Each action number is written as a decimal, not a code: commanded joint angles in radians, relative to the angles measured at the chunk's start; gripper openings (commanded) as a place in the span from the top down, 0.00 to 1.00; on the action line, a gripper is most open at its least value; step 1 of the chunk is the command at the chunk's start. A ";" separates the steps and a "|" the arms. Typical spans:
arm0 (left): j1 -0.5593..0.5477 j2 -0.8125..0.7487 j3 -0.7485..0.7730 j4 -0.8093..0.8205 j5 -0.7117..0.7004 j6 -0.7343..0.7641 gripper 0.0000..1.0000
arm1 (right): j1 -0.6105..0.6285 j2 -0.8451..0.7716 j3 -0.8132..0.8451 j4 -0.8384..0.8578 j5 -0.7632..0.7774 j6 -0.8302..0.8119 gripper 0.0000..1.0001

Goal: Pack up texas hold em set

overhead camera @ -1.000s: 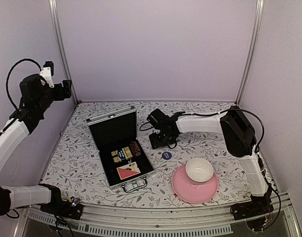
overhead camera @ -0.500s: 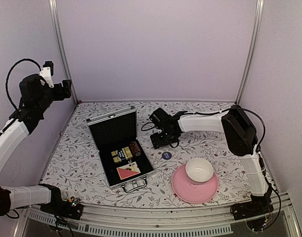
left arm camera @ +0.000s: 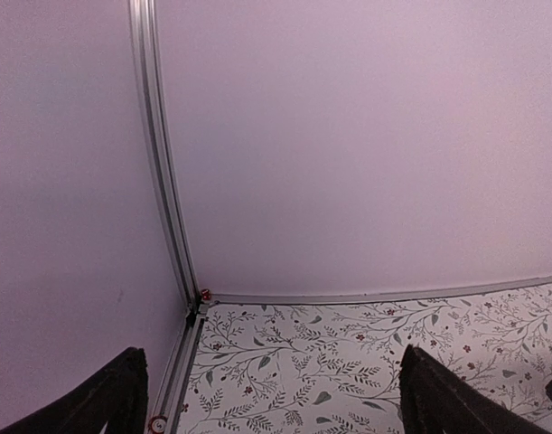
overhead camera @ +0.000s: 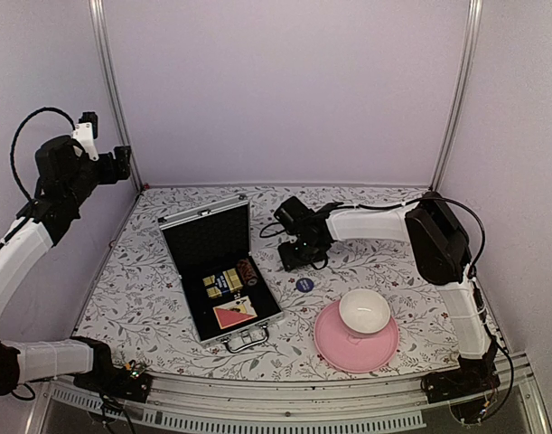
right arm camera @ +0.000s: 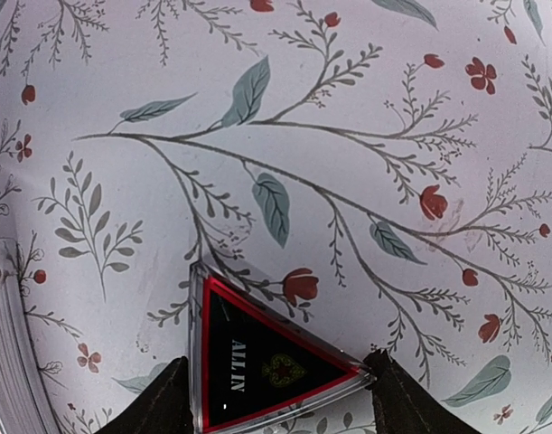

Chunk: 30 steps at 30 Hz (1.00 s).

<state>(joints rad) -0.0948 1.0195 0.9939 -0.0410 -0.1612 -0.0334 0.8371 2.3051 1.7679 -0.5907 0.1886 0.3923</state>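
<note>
Partly spread, the right pincer [right arm camera: 277, 384] straddles the triangular ALL IN token [right arm camera: 257, 362]; grip cannot be told.

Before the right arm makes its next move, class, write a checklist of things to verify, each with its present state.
1. Briefcase lid open: ok.
2. ALL IN token lies between the right gripper fingers: ok.
3. Token firmly gripped: cannot tell.
4. Blue disc packed in the briefcase: not ok, it lies on the table.
5. Left gripper open, raised clear of the briefcase: ok.
</note>
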 commanded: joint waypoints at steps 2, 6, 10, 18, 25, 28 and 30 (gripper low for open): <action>0.009 -0.006 -0.009 0.022 0.013 0.000 0.03 | -0.009 0.034 0.006 -0.062 0.009 0.008 0.37; 0.009 -0.006 -0.009 0.023 0.013 -0.001 0.03 | -0.008 0.034 0.022 -0.060 0.019 -0.012 0.39; 0.009 -0.004 -0.011 0.023 0.012 0.000 0.03 | -0.010 0.015 0.030 -0.060 0.034 -0.023 0.41; 0.010 -0.004 -0.012 0.023 0.010 0.002 0.03 | -0.022 -0.075 0.017 -0.060 0.023 -0.029 0.42; 0.009 -0.003 -0.012 0.024 0.007 0.002 0.03 | -0.020 -0.161 -0.045 -0.055 -0.038 -0.022 0.44; 0.009 -0.004 -0.013 0.024 0.008 0.001 0.03 | -0.014 -0.214 -0.090 -0.050 -0.087 -0.015 0.44; 0.009 -0.004 -0.012 0.024 0.010 0.001 0.03 | 0.000 -0.245 -0.116 -0.051 -0.115 -0.006 0.44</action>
<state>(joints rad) -0.0952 1.0195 0.9920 -0.0410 -0.1612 -0.0334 0.8227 2.1498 1.6939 -0.6441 0.1425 0.3771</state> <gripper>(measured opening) 0.970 0.602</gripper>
